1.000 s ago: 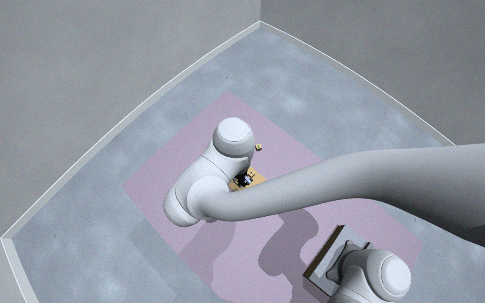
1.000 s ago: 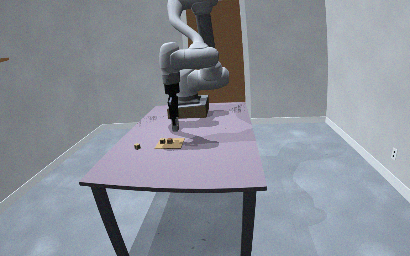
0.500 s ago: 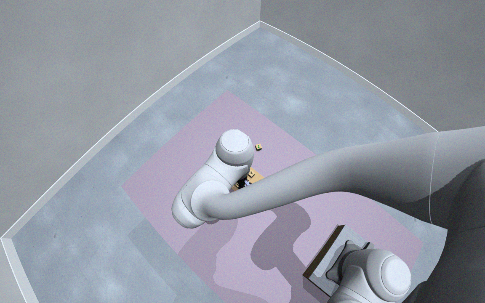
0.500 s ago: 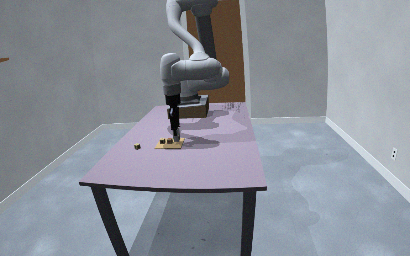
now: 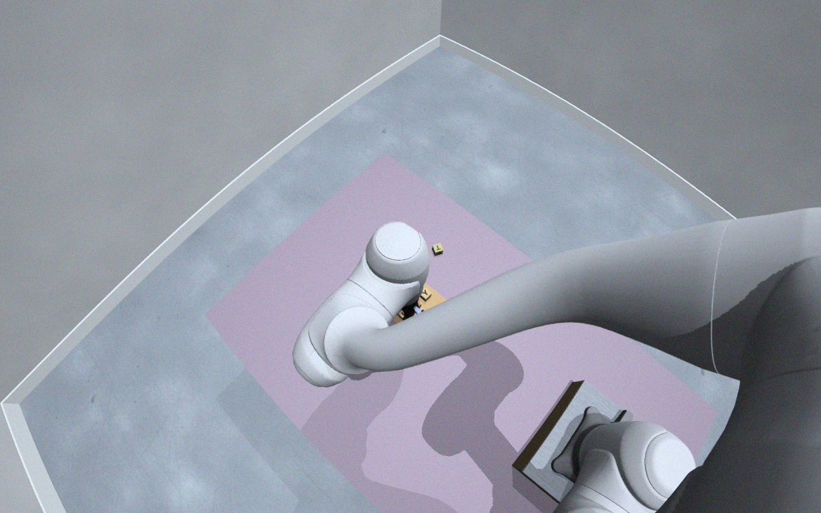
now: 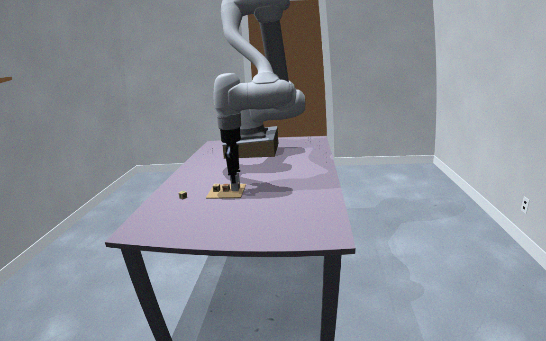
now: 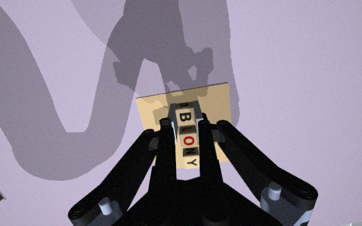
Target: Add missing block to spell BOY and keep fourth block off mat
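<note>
A tan mat [image 7: 184, 101] lies on the purple table and also shows in the exterior view [image 6: 225, 192]. My gripper [image 7: 185, 110] is shut on the B block [image 7: 185, 117] and holds it at the mat's far part, in line with the O block [image 7: 188, 141] and the Y block [image 7: 192, 162]. The three read B, O, Y in a close row. I cannot tell whether the B block touches the mat. In the exterior view the gripper [image 6: 234, 184] stands just right of the O block [image 6: 225, 186] and Y block [image 6: 216, 186]. The fourth block [image 6: 182, 194] lies off the mat.
The fourth block [image 5: 438, 249] has a green letter on top and sits on the table beyond the mat [image 5: 422, 303]. The robot's base plinth [image 6: 251, 144] stands at the table's far end. The arm hides most of the mat in the overhead view.
</note>
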Controlling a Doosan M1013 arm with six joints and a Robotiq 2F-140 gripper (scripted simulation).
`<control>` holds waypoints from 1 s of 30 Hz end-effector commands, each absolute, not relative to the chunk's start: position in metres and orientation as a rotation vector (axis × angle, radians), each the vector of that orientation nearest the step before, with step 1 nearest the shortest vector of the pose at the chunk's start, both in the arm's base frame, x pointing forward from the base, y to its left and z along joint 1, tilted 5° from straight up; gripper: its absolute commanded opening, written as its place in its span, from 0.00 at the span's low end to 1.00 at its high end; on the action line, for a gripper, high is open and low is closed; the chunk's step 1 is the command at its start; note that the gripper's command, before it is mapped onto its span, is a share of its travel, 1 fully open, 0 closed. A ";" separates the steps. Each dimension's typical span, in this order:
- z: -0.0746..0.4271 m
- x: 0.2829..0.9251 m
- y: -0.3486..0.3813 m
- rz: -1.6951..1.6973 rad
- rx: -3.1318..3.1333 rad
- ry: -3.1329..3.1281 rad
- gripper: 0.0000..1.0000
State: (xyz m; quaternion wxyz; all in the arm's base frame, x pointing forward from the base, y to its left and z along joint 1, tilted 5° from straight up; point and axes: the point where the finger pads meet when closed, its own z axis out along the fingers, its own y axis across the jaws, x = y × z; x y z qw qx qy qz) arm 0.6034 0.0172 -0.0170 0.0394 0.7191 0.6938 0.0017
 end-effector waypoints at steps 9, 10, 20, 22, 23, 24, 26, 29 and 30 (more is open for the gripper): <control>-0.018 0.603 0.017 0.005 2.204 2.127 0.13; -0.018 0.603 0.017 0.005 2.204 2.127 0.13; -0.020 0.604 0.017 0.005 2.204 2.127 0.13; -0.021 0.604 0.017 0.005 2.204 2.127 0.13; -0.021 0.604 0.017 0.005 2.204 2.127 0.13; -0.021 0.604 0.017 0.005 2.204 2.127 0.13; -0.021 0.604 0.017 0.005 2.204 2.127 0.13; -0.021 0.604 0.017 0.005 2.204 2.127 0.13; -0.021 0.604 0.017 0.005 2.204 2.127 0.13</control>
